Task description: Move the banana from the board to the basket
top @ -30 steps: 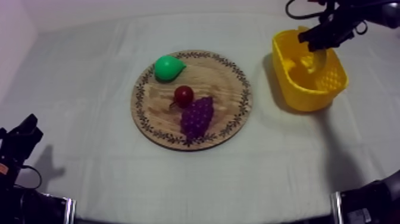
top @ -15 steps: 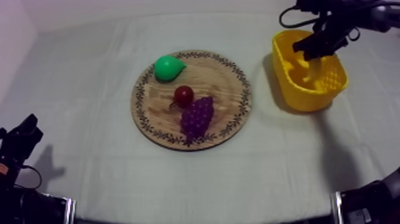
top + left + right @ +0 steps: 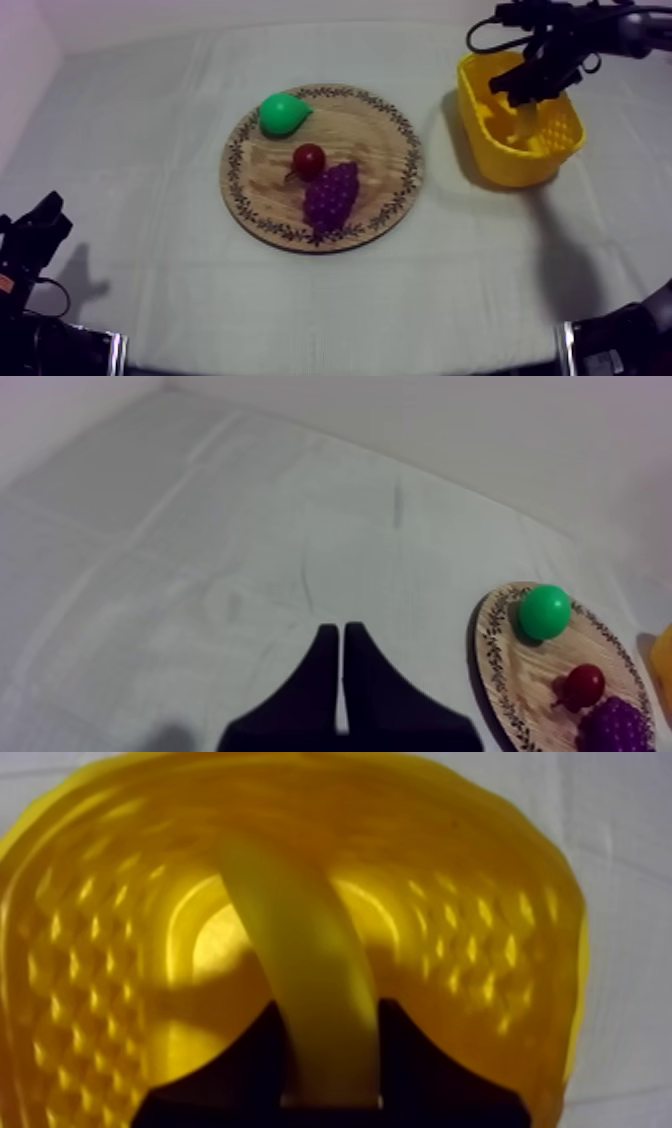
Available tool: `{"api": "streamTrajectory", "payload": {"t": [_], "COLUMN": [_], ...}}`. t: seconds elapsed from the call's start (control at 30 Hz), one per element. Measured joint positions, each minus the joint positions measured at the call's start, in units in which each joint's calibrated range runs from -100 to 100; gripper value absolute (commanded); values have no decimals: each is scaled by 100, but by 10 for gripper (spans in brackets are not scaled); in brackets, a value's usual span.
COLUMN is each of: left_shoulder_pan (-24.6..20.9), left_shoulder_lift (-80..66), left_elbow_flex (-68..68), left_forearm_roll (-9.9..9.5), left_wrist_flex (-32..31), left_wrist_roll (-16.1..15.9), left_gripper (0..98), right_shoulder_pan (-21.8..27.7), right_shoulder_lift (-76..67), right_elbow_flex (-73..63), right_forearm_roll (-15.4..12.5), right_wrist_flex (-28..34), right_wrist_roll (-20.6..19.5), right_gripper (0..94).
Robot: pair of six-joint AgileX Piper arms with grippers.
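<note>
Yellow basket [image 3: 80, 952] encloses the banana [image 3: 310, 942] my right hand [image 3: 330, 1027] grips; left hand [image 3: 342, 634] closed.

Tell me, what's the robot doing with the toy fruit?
The right gripper is over the yellow basket, shut on the banana, which reaches down into the basket and has not been let go yet. The left gripper rests at its own side of the table, shut on nothing. On the wooden board lie the pear, the small red fruit and the grapes.
</note>
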Motion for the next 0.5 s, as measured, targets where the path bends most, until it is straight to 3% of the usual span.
{"api": "streamTrajectory", "payload": {"t": [0.5], "left_shoulder_pan": [0], "left_shoulder_lift": [0], "left_elbow_flex": [0], "left_forearm_roll": [0], "left_wrist_flex": [0], "left_wrist_roll": [0], "left_gripper": [1], "right_shoulder_pan": [-20], "right_shoulder_lift": [25], "right_elbow_flex": [12], "right_forearm_roll": [65], "right_wrist_flex": [-59], "right_wrist_roll": [-76], "right_gripper": [362]}}
